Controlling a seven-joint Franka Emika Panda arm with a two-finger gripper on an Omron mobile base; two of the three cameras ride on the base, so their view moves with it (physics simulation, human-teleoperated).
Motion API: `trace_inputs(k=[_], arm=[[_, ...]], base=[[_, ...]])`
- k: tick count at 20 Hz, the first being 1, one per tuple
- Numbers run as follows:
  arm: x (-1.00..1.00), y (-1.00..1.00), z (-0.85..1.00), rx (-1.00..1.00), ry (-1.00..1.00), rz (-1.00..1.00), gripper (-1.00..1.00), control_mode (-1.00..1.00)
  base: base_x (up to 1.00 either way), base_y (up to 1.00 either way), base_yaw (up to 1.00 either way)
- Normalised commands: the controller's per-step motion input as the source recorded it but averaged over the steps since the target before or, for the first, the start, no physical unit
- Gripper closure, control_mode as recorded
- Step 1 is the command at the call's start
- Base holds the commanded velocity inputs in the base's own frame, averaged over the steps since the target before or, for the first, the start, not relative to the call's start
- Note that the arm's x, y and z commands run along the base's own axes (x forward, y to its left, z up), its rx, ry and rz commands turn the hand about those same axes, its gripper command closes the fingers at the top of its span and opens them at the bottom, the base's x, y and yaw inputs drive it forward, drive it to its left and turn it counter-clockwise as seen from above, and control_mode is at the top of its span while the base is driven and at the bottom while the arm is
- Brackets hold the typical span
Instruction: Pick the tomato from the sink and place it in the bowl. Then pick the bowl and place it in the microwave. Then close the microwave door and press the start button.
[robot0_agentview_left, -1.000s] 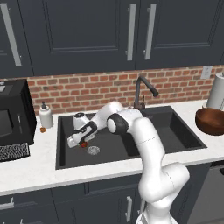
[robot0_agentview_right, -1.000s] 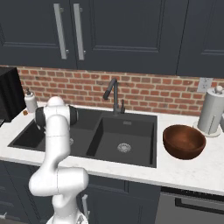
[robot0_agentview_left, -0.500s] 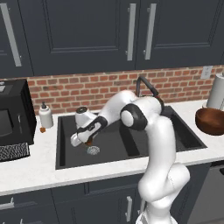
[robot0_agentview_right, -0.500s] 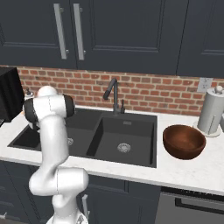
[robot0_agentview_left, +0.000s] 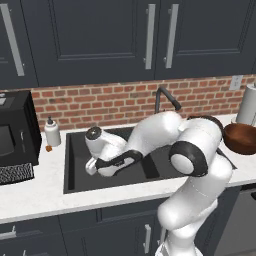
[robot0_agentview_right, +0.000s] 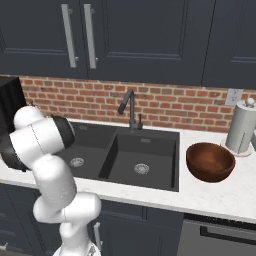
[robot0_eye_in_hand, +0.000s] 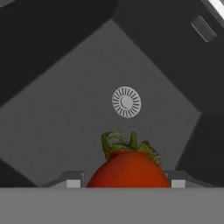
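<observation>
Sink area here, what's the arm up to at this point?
The white arm is bent low into the left basin of the sink. In the hand view the tomato sits right between the gripper fingers, with the round drain on the basin floor beyond it. Whether the fingers have clamped it cannot be told. The bowl waits empty on the counter right of the sink, beside the paper towel roll.
</observation>
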Motion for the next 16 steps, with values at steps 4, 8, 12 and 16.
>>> trace_inputs(k=[4,8,12,16], arm=[[-0.57,-0.14,1.0,-0.2,0.0,0.04,1.0,-1.0],[-0.72,-0.47,1.0,-0.2,0.0,0.05,1.0,-1.0],[-0.8,-0.75,0.75,-0.2,0.0,0.08,1.0,-1.0],[-0.56,-0.97,0.23,-0.18,0.0,0.08,1.0,-1.0]], base=[[0.0,0.0,0.0],[0.0,0.0,0.0],[0.0,0.0,0.0],[0.0,0.0,0.0]])
